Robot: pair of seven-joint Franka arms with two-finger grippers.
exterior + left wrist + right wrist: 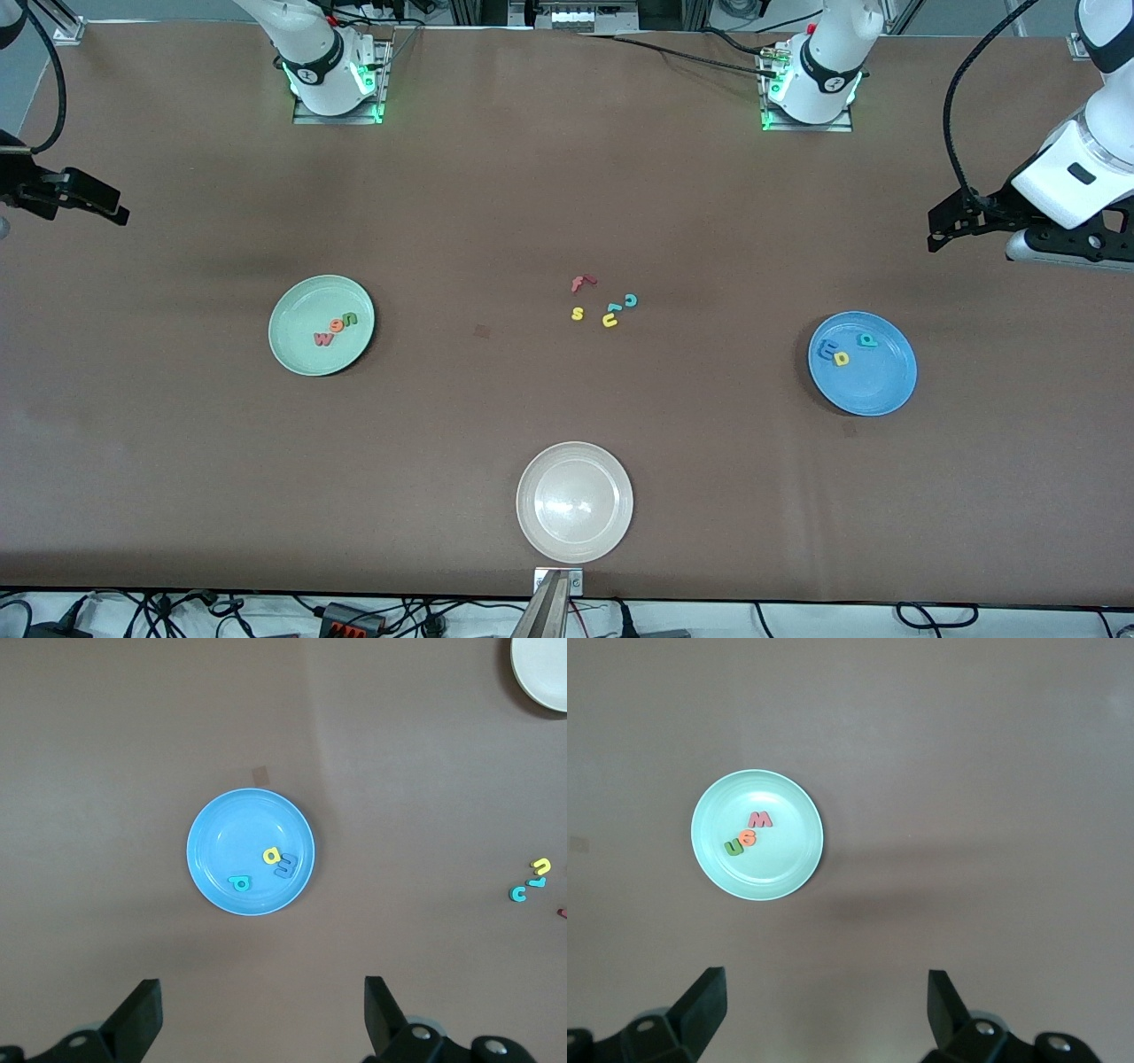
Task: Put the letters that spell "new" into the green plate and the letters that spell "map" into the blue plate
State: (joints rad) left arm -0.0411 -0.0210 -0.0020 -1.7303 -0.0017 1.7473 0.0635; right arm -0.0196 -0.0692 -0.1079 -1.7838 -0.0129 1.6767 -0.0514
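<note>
Now both sets sit plated; left tool (257, 1019) and right tool (824, 1014) hang open, empty: leave the spare letters (607, 306) alone.

We see a matt brown table (496, 177) covering, smooth as cloth or paper, beneath a glossy cream-white plate (574, 501), a satin blue plate (251, 851), a green plate (757, 835) and matt, foam-like letters (604, 305).

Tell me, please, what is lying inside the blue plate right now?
Inside the blue plate lie three letters: a yellow "a", a blue "m" touching it, and a teal "p" apart. Nothing covers them.
</note>
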